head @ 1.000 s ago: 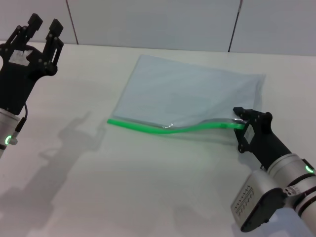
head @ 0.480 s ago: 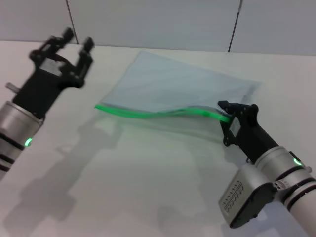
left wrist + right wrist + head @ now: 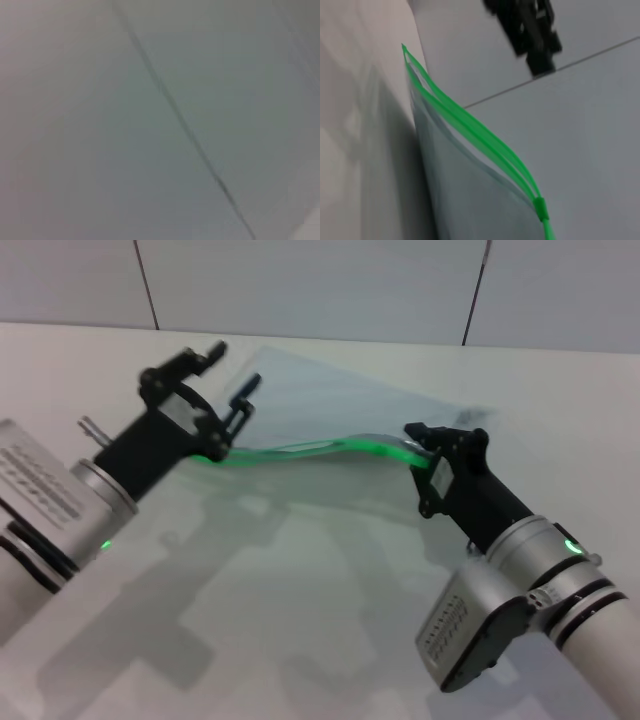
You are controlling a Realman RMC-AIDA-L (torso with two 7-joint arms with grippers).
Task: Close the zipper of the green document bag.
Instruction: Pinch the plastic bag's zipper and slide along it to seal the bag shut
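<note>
Left gripper (image 3: 222,385) sits over the table (image 3: 300,600) toward its far-left part, fingers spread apart with nothing between them, poised above the left end of the zipper (image 3: 300,450). One fingertip (image 3: 245,390) stands well above the pouch's left part, not touching it. The left wrist view gives only a blurred grey field crossed by a dark line, nothing identifiable.

The green document bag (image 3: 320,400) lies in the far-middle of the table, a pale translucent sheet with its far edge close to the wall. Its green edge faces the robot, lifted off the table and arching in a wave from below the left gripper across to the right one.

In the right wrist view the zipper (image 3: 470,135) shows two green strips parted along most of their length, the mouth open, meeting at the small green slider (image 3: 540,208).

Right gripper (image 3: 425,445) is right of centre, its fingers pressed together on the right end of the zipper, holding that end raised above the table. The left gripper (image 3: 527,30) shows far off in the right wrist view.
</note>
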